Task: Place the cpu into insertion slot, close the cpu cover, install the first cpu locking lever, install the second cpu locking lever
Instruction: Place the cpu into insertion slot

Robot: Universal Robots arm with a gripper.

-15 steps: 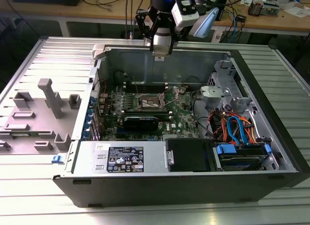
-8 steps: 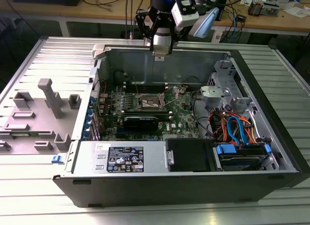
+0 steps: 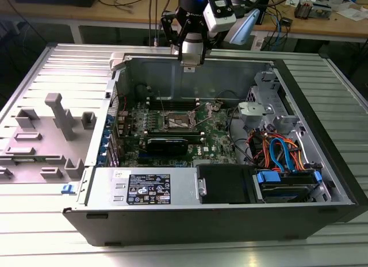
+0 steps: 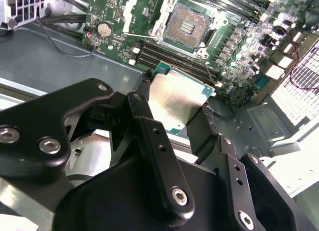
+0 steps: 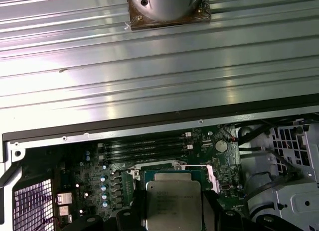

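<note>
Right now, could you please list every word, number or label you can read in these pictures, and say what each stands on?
No text can be read.
Label on the silver box: too small.
Print on the cpu, held in the pincer: blurred.
Markings on the circuit board: too small.
</note>
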